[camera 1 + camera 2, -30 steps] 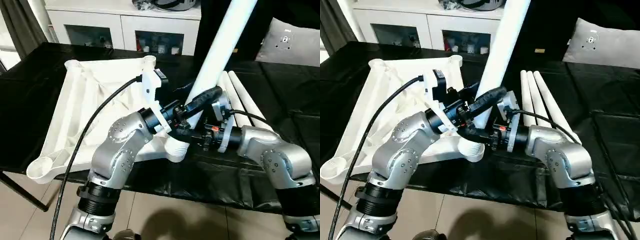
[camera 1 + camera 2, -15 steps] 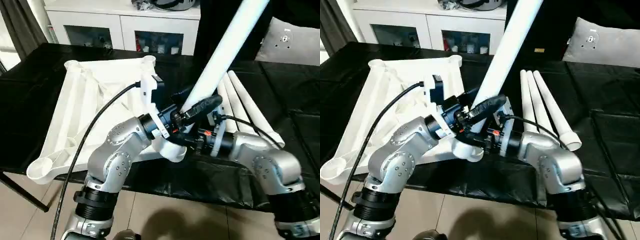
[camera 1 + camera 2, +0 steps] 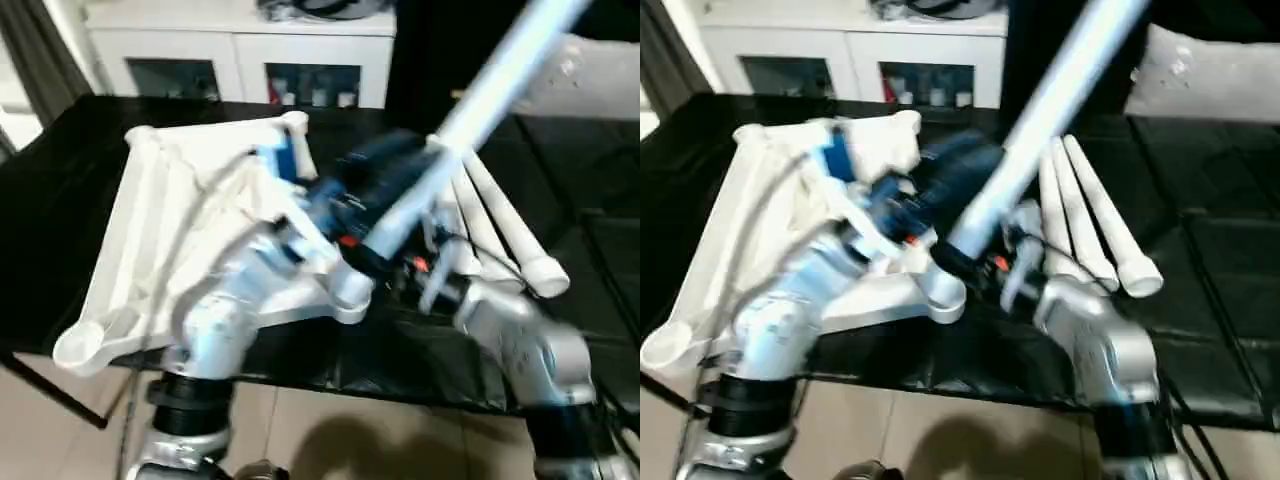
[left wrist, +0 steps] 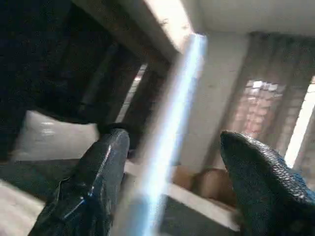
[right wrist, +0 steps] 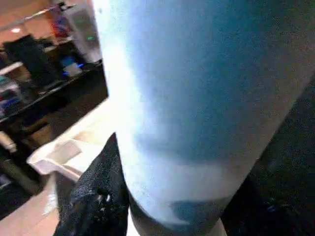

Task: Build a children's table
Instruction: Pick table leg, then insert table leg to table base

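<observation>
The children's table top (image 3: pixel 160 220) lies upside down on the black table, ribbed underside up. One white leg (image 3: pixel 470 95) rises slanting to the back right from the near corner socket (image 3: pixel 350 295). In the left wrist view the leg (image 4: pixel 172 123) passes between the spread fingers (image 4: pixel 101 177) of my left gripper (image 4: pixel 172 147), with a gap on each side, so it is open. My right gripper (image 3: pixel 385 262) is shut on the leg's lower end; in the right wrist view a black finger (image 5: pixel 93 191) presses against the leg (image 5: pixel 197 98). Three more legs (image 3: pixel 500 225) lie side by side to the right.
A white cabinet (image 3: pixel 240 60) with glass doors stands behind the black table (image 3: pixel 60 150). A grey cushion (image 3: pixel 1220 70) lies at the back right. The table's front edge runs just below the near socket, with tiled floor (image 3: pixel 320 430) beneath.
My left gripper has opened off the leg. The leg has tipped further to the right, and both arms have shifted with it; everything is in fast motion.
</observation>
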You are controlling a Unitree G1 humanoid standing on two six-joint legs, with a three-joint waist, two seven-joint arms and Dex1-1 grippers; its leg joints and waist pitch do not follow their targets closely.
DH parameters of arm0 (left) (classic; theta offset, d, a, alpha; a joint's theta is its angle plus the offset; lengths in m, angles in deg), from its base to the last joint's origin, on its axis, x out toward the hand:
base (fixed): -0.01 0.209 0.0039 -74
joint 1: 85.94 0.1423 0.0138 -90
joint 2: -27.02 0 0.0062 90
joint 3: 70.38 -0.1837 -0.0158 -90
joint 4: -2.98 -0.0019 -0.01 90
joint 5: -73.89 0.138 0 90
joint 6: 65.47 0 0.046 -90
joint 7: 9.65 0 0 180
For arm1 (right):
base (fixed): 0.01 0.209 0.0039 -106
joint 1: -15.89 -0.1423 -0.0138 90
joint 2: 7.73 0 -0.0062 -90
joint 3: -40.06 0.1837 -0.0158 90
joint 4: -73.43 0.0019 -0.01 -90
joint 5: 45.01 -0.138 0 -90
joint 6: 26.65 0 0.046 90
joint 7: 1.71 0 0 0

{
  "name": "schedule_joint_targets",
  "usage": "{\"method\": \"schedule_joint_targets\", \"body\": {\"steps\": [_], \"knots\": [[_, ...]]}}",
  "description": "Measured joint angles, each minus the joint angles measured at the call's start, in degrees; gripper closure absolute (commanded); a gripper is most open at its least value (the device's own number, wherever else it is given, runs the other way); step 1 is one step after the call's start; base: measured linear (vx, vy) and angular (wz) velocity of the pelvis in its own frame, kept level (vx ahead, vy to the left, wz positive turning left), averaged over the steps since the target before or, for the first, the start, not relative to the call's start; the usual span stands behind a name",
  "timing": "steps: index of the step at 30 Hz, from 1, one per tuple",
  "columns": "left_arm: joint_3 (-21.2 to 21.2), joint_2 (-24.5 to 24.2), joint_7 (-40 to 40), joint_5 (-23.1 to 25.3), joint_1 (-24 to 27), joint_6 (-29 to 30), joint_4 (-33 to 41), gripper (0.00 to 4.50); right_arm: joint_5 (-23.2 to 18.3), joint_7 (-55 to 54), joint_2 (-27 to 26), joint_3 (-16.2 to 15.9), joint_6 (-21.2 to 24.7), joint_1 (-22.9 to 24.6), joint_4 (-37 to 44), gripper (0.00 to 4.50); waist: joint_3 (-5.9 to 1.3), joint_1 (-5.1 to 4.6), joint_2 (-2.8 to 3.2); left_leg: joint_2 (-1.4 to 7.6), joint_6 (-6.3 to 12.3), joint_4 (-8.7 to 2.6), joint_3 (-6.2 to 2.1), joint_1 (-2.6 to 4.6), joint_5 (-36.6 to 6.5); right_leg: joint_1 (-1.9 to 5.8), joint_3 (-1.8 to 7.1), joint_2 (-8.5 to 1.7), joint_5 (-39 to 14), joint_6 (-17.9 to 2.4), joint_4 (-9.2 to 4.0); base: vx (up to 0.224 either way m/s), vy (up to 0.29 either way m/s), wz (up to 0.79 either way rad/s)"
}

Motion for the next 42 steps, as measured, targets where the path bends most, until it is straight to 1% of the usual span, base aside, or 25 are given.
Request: {"method": "schedule_joint_targets", "body": {"steps": [2,3,5,6,7,8,10,11,12,13,15,17,19,22,26,27,29,31,32,33,36,37,40,41,42], "knots": [[0.86,-1.44,-0.42,0.29,0.14,-0.16,-0.30,0.80,0.77,-1.39,0.12,0.44,-0.46,0.11,0.84,2.59,0.00,-0.02,0.01,0.01,-0.01,-0.01,0.00,0.00,0.00,0.00,-0.01,0.00,-0.01,0.01,0.00,0.000,0.000,0.00],[0.81,-4.36,-0.17,1.37,0.82,-0.14,-0.05,0.69,1.30,-2.78,0.06,0.48,-0.57,0.46,2.15,2.59,-0.03,-0.06,0.04,0.01,-0.01,-0.04,0.00,0.04,0.00,-0.01,0.01,0.02,-0.03,0.04,0.00,0.000,0.000,0.00],[1.48,-7.13,-0.13,3.53,2.17,-0.25,-0.08,0.60,2.14,-4.07,0.25,0.94,-1.05,1.38,3.22,2.59,-0.02,-0.01,0.01,0.00,-0.01,-0.08,0.00,0.05,0.00,0.00,0.02,0.01,-0.06,0.11,0.00,0.000,0.000,0.00],[1.07,-8.93,-0.16,5.92,2.71,-0.32,-0.31,0.41,3.04,-4.79,0.76,0.94,-1.28,1.83,3.32,2.59,0.02,0.14,-0.11,0.00,-0.01,-0.08,0.00,0.04,0.00,0.00,0.01,0.01,-0.07,0.12,0.00,0.000,0.000,0.00],[0.37,-10.38,-0.19,7.88,2.94,-0.51,-0.74,0.35,3.65,-5.38,1.11,0.93,-1.32,1.90,3.23,2.59,0.02,0.31,-0.12,0.00,-0.02,-0.07,-0.01,0.00,0.01,-0.01,0.00,0.00,-0.08,0.14,0.00,0.000,0.000,0.00],[-0.10,-11.37,-0.21,9.17,3.22,-0.54,-1.21,0.35,4.27,-5.74,1.36,0.95,-1.48,1.90,3.24,2.59,0.02,0.42,-0.11,-0.04,-0.02,-0.06,-0.01,-0.02,0.01,-0.02,0.02,-0.03,-0.08,0.14,-0.01,0.000,0.000,0.00],[-2.72,-14.42,0.30,12.62,4.05,-0.79,-1.38,0.32,5.39,-7.37,1.01,0.95,-1.82,1.89,3.36,2.59,0.01,0.41,-0.08,-0.06,-0.02,-0.06,-0.01,-0.03,0.00,-0.02,0.04,-0.05,-0.08,0.14,-0.04,0.000,0.000,0.00],[-4.01,-16.00,1.03,13.60,4.56,-0.69,-1.35,0.32,5.65,-8.29,0.65,0.99,-1.87,1.90,3.51,2.59,0.00,0.34,0.06,-0.07,-0.02,-0.06,-0.01,-0.03,-0.01,-0.03,0.05,-0.05,-0.08,0.14,-0.05,0.000,0.000,0.00],[-5.51,-17.61,1.62,14.56,5.35,-0.11,-0.97,0.32,5.83,-9.97,0.24,1.24,-1.86,1.90,4.03,2.59,0.03,0.26,0.36,-0.08,-0.02,-0.06,-0.01,-0.08,-0.01,-0.06,0.05,-0.05,-0.07,0.15,-0.07,0.000,0.000,0.00],[-6.43,-18.60,2.19,14.69,5.96,0.69,-0.64,0.31,6.13,-10.97,0.01,1.57,-1.88,1.89,4.61,2.59,0.08,0.20,0.90,-0.09,-0.02,-0.03,-0.03,-0.10,-0.02,-0.05,0.03,-0.06,-0.04,0.14,-0.11,0.000,0.000,0.00],[-7.63,-19.68,3.41,15.12,6.33,1.94,-0.37,0.31,7.31,-12.78,-0.07,1.86,-1.90,1.88,5.37,2.59,0.11,0.12,1.45,-0.16,-0.02,-0.08,-0.02,-0.10,0.00,-0.08,0.07,-0.11,-0.02,0.15,-0.05,0.000,0.000,0.00],[-8.05,-20.53,4.70,15.52,6.32,2.00,-0.16,0.31,8.00,-13.90,-0.35,1.87,-1.94,1.88,5.56,2.59,0.11,0.03,1.36,-0.05,-0.08,-0.12,-0.03,-0.03,0.03,-0.08,0.02,-0.03,-0.03,0.16,0.00,0.000,0.000,0.00],[-10.47,-22.35,5.79,19.08,6.67,0.47,-0.59,0.31,8.11,-14.92,-1.93,2.27,-3.40,1.90,5.49,2.59,0.10,-0.06,1.23,-0.02,-0.14,-0.25,-0.03,0.09,0.08,-0.09,0.03,0.01,-0.07,0.22,0.02,0.000,0.000,0.00],[-12.42,-23.20,6.87,20.29,8.53,0.51,-0.71,0.31,8.88,-15.33,-2.96,1.63,-4.29,1.99,5.42,2.59,0.13,-0.32,1.15,-0.04,-0.14,-0.25,-0.02,0.08,0.08,-0.10,0.09,0.02,-0.11,0.29,0.03,0.000,0.000,0.00],[-15.19,-26.76,9.22,20.76,9.89,1.76,-0.35,0.31,8.88,-14.62,-2.29,0.85,-4.18,2.14,5.39,2.59,0.16,0.13,0.99,-0.05,-0.14,-0.25,-0.02,0.01,0.08,-0.13,0.07,0.00,-0.11,0.28,0.03,0.000,0.000,0.00],[-15.62,-27.68,10.24,20.76,9.89,2.23,-0.17,0.49,8.87,-14.13,-2.04,0.75,-4.14,2.06,5.40,2.59,0.16,0.28,1.00,-0.07,-0.14,-0.25,-0.01,-0.01,0.08,-0.13,0.07,-0.02,-0.12,0.29,0.03,0.000,0.000,0.00],[-16.21,-28.58,12.05,21.81,9.44,1.88,-1.05,0.49,8.90,-13.48,-1.78,0.36,-4.22,1.94,5.39,2.59,0.16,0.26,1.00,-0.10,-0.14,-0.24,-0.01,0.01,0.08,-0.11,0.08,-0.04,-0.11,0.28,0.02,0.000,0.000,0.00],[-17.02,-28.96,13.28,24.25,7.80,0.37,-4.63,0.59,9.01,-12.31,-1.50,0.09,-4.47,1.68,5.07,2.59,0.15,0.15,1.01,-0.10,-0.14,-0.22,-0.01,0.02,0.09,-0.10,0.09,-0.05,-0.09,0.30,0.02,0.000,0.000,0.00],[-17.10,-29.32,13.52,25.16,7.38,-0.31,-6.32,0.77,9.12,-11.91,-1.30,-0.19,-4.82,1.60,4.92,2.59,0.14,0.07,1.03,-0.10,-0.14,-0.22,-0.01,0.03,0.08,-0.10,0.10,-0.05,-0.08,0.30,0.02,0.000,0.000,0.00],[-17.13,-29.81,13.66,25.83,7.14,-0.99,-7.84,0.77,9.24,-11.28,-0.90,-0.46,-4.98,1.61,4.90,2.59,0.14,-0.01,1.03,-0.10,-0.14,-0.22,-0.01,0.03,0.08,-0.10,0.11,-0.05,-0.07,0.29,0.02,0.000,0.000,0.00],[-19.04,-31.25,15.88,28.16,6.76,-6.09,-11.54,1.04,9.42,-9.77,0.60,-1.38,-5.02,1.62,4.55,2.59,0.14,-0.07,1.00,-0.10,-0.13,-0.24,-0.02,0.04,0.07,-0.11,0.10,-0.04,-0.07,0.28,0.02,0.000,0.000,0.00],[-19.36,-31.38,16.66,28.38,6.76,-6.93,-12.65,1.04,9.42,-9.43,0.71,-1.51,-5.02,1.63,4.29,2.59,0.14,-0.02,1.00,-0.09,-0.13,-0.24,-0.01,0.03,0.07,-0.11,0.08,-0.04,-0.08,0.29,0.02,0.000,0.000,0.00],[-20.58,-31.38,19.41,29.34,6.09,-8.99,-16.09,1.44,9.43,-8.63,0.76,-1.86,-5.02,1.61,4.16,2.59,0.16,0.06,0.97,-0.08,-0.13,-0.24,-0.01,0.01,0.08,-0.12,0.07,-0.04,-0.08,0.28,0.02,0.000,0.000,0.00],[-20.73,-31.40,19.98,29.74,5.92,-9.53,-16.98,1.44,9.43,-8.48,0.76,-2.02,-5.01,1.62,4.16,2.59,0.16,0.07,0.97,-0.08,-0.13,-0.23,-0.01,0.01,0.08,-0.12,0.08,-0.04,-0.08,0.28,0.02,0.000,0.000,0.00],[-20.89,-31.43,20.82,30.33,5.60,-10.33,-18.62,1.57,9.46,-8.14,0.84,-2.11,-5.00,1.62,4.16,2.59,0.16,0.08,0.97,-0.09,-0.13,-0.23,-0.01,0.01,0.08,-0.12,0.08,-0.05,-0.07,0.27,0.02,0.000,0.000,0.00]]}}
